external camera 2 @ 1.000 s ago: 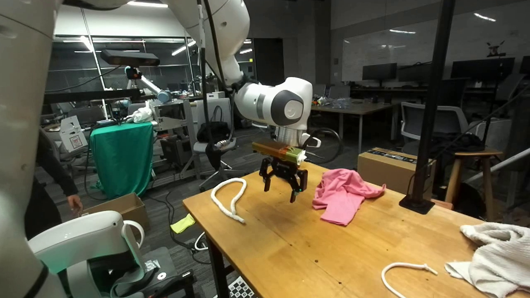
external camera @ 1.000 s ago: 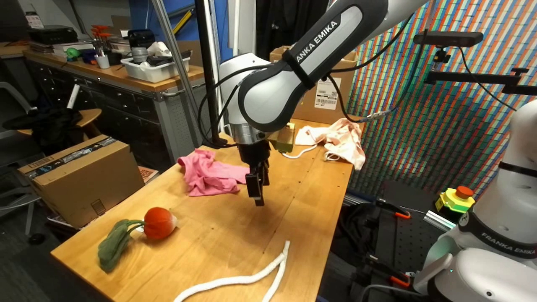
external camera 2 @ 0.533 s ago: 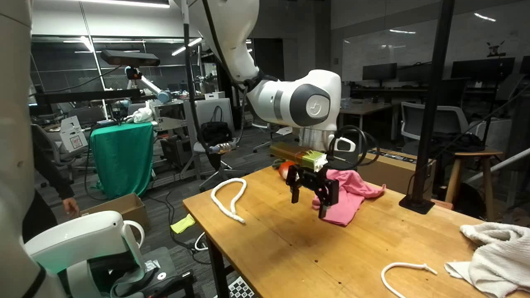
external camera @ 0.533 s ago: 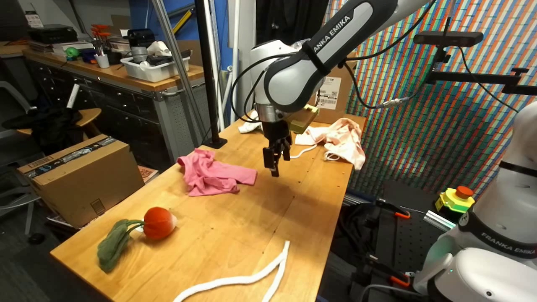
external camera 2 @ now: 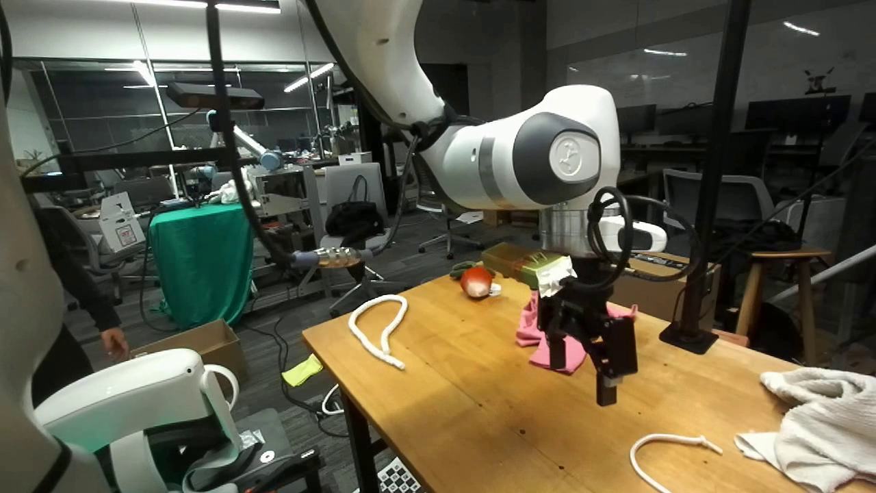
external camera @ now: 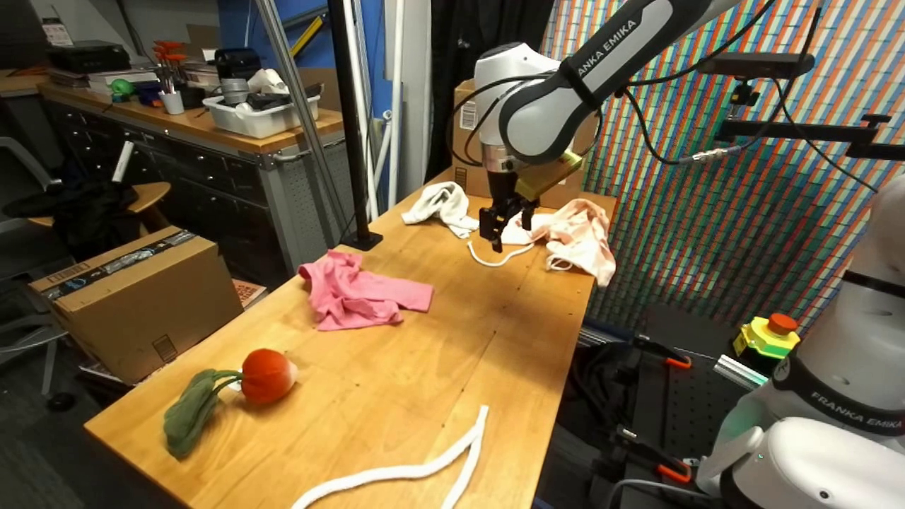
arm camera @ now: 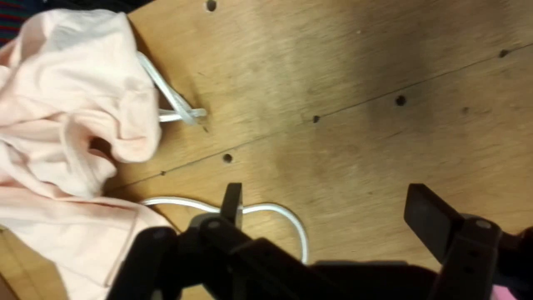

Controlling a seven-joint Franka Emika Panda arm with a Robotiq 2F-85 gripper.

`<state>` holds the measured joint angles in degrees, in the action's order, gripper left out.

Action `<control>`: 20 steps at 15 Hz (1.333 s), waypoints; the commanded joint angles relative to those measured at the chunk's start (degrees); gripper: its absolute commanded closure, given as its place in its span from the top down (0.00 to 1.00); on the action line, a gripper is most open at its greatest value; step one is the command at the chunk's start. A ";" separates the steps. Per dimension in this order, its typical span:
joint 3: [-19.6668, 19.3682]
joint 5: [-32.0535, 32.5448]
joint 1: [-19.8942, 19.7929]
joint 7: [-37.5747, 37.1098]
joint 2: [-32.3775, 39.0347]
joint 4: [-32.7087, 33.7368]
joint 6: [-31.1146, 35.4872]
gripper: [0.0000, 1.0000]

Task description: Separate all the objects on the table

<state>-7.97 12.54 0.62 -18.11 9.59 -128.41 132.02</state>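
Note:
My gripper [external camera: 512, 237] is open and empty above the far part of the table, as an exterior view [external camera 2: 582, 383] and the wrist view [arm camera: 325, 187] show. Below it lies a thin white cord [arm camera: 297, 227] reaching from a peach garment [arm camera: 83, 104], which also shows in an exterior view [external camera: 583, 230]. A white towel [external camera: 445, 201] lies near them, apart from the garment. A pink cloth [external camera: 368, 290] lies mid-table, partly hidden behind the gripper in an exterior view [external camera 2: 561, 356]. A red plush radish [external camera: 265, 376] with green leaves and a thick white rope [external camera: 403, 470] lie at the other end.
A black pole [external camera 2: 712, 171] stands on the table [external camera: 396, 396] at its edge. A cardboard box [external camera: 466, 127] stands behind the arm at the table's far end. Another box [external camera: 141, 297] sits beside the table, off it.
My open gripper has moved away from the radish and rope end, past the pink cloth, toward the thin cord and peach garment. The objects on the table have not moved.

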 commanded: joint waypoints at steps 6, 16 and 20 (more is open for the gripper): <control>-4.99 17.38 -2.23 -25.91 -2.29 -2.63 -1.99 1.00; -7.00 17.60 -8.31 -26.28 -0.66 -1.94 0.47 1.00; -8.74 16.97 -10.96 -23.75 1.12 -0.91 3.48 1.00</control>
<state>-15.65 30.07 -8.46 -44.57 9.30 -130.58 132.87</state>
